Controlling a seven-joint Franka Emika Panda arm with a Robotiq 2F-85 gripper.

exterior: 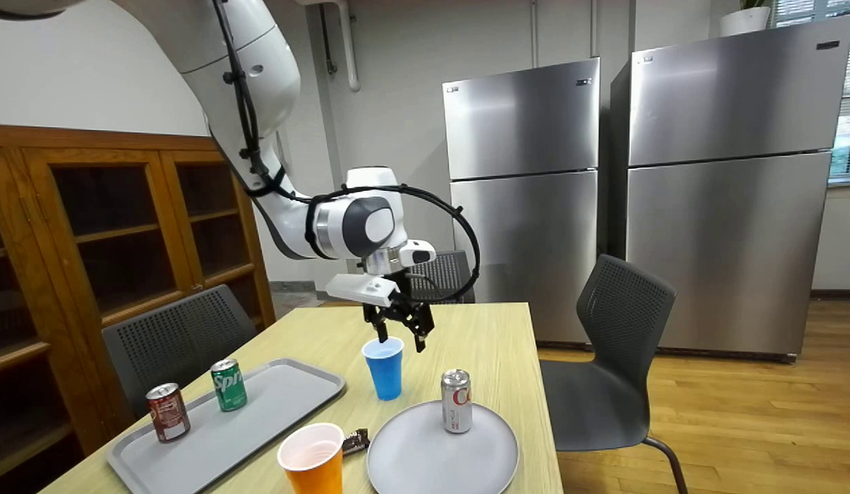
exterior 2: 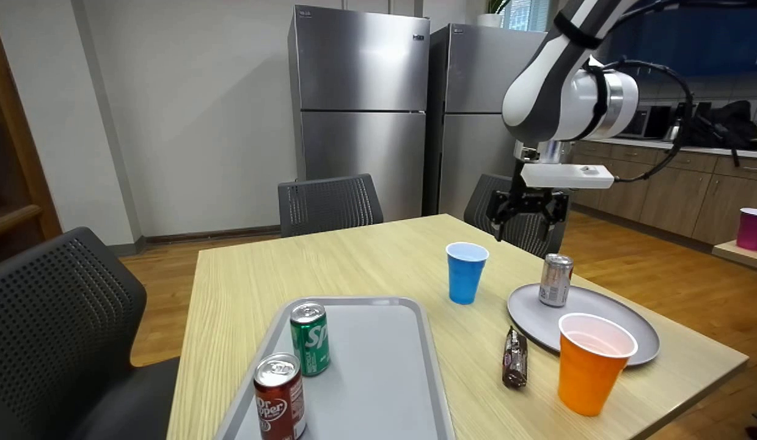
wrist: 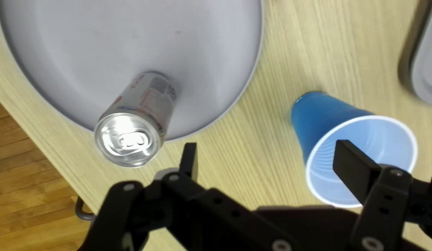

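Observation:
My gripper (exterior: 401, 341) is open and holds nothing; it hangs above the table near the blue cup (exterior: 383, 368). It also shows in an exterior view (exterior 2: 522, 235). In the wrist view, the right finger overlaps the mouth of the upright blue cup (wrist: 318, 118), and the left finger of the gripper (wrist: 266, 150) lies near the silver can (wrist: 149, 97). The can (exterior 2: 556, 281) stands upright on a round grey plate (exterior 2: 622, 318). An orange cup (exterior 2: 592, 366) and a dark-wrapped bar (exterior 2: 515, 359) lie nearer the camera in both exterior views; the cup is upright.
A grey tray (exterior: 287, 412) holds a green Sprite can (exterior: 229, 385) and a dark red Dr Pepper can (exterior: 169, 413). Chairs (exterior: 603, 370) surround the wooden table (exterior: 479, 329). Two steel refrigerators (exterior: 524, 206) stand behind. A purple cup (exterior 2: 753, 229) stands at the far right.

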